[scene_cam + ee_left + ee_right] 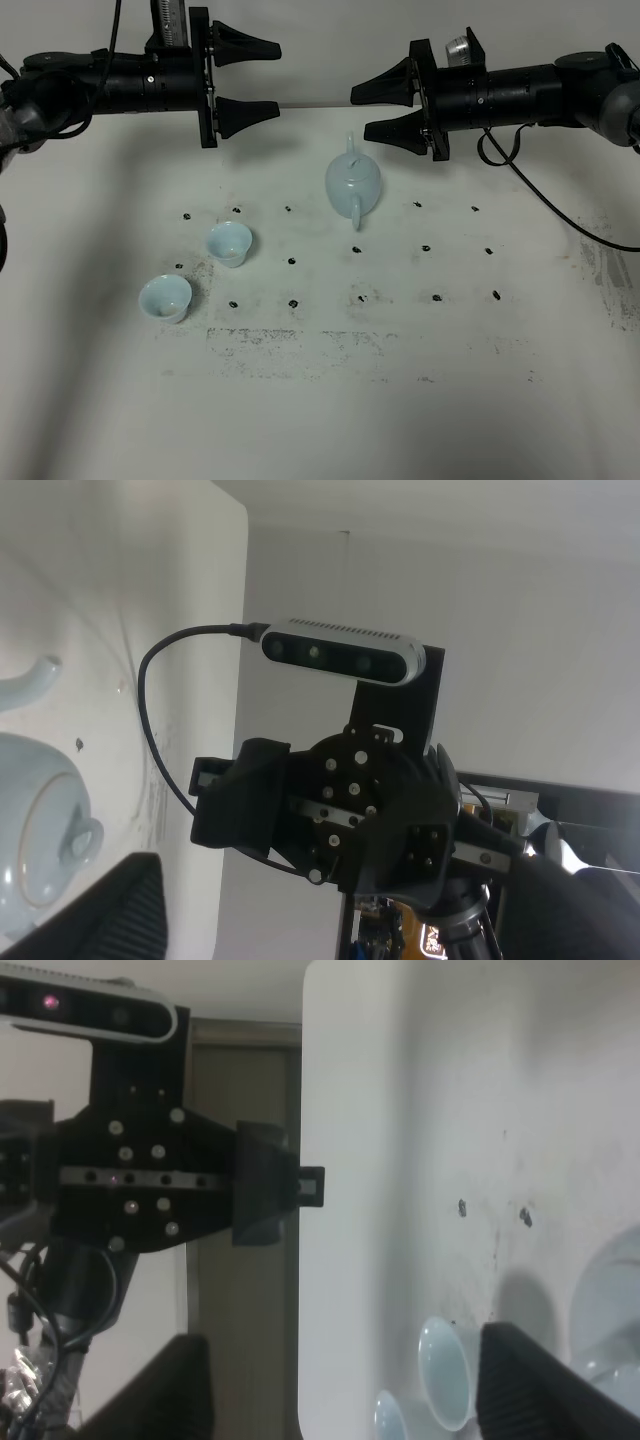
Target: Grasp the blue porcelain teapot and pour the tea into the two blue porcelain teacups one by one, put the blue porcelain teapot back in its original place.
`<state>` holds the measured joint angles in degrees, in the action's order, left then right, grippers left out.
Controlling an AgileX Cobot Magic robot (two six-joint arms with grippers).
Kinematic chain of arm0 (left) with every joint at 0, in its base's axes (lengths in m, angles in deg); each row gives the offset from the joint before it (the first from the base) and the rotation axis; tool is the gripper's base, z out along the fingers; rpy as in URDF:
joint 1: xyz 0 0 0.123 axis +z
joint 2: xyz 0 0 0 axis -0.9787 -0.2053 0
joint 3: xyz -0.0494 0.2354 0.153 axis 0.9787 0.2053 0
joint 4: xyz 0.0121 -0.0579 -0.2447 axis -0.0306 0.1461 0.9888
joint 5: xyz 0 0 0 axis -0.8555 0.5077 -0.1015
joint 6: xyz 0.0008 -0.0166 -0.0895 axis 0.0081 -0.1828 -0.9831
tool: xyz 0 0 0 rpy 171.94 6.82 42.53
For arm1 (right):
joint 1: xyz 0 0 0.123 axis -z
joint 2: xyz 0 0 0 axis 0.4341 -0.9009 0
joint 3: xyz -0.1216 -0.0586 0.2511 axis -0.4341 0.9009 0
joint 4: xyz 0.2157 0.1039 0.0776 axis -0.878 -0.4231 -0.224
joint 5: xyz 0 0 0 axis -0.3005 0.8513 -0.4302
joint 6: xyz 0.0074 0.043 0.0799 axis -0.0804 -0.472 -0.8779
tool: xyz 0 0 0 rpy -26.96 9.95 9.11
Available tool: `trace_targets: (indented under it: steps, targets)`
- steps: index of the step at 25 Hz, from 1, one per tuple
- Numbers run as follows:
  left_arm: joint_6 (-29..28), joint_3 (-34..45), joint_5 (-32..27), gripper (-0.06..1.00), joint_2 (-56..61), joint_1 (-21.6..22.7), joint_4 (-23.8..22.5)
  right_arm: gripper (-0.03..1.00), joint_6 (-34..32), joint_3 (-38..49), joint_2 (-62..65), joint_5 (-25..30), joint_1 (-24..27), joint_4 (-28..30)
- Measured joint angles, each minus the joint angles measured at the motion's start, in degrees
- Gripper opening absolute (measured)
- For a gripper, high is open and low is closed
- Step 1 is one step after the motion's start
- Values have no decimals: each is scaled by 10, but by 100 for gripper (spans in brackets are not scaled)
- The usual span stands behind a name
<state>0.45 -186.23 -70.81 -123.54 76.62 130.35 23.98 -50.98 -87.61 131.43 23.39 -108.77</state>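
1. The blue porcelain teapot [352, 183] stands upright on the white surface [500, 400], toward the far side and just right of centre. Nothing is touching it and the lid is on.
2. Its long axis runs far to near. The loop handle [350, 147] is at the near end and the spout [355, 218] points to the far edge.
3. The right end effector [362, 112] hangs in the air, jaws spread wide and empty, fingertips aimed toward centre. The teapot lies below it and slightly to the near side. The spout end is the part closest to it.
4. The left end effector [272, 78] is also spread and empty, at similar height, tips facing the right one. It is farther from the teapot, so the right arm looks better placed for the grasp.
5. The grasp likely needs the right arm to drop and turn so the jaws line up across the handle at the near end.
6. The two teacups sit well apart from the teapot on the left: far cup [229, 243], near cup [165, 298], close together, upright. No tea is visible in them, so pouring has not begun.
7. Black dot marks are scattered over the surface.
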Motion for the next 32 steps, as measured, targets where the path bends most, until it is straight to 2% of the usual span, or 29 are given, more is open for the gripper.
trace_targets:
  steps: [17, 24, 27, 29, 32]
  targets:
    - [-1, 0, 0, 67, 0, 0, -2, 54, 1, 0, 0, 0, 0, 1]
    - [-9, 0, -1, 67, 29, 11, -12, 54, 9, 0, 0, -1, 1, 29]
    - [-28, 0, -1, 67, 77, 23, -51, 54, 10, 0, 0, 0, 5, 42]
    - [-37, 0, -1, 67, 116, 29, -96, 54, 10, 0, 2, 1, 11, 57]
    - [-64, 0, -1, 67, 176, 39, -202, 54, 10, 0, 16, 1, 25, 90]
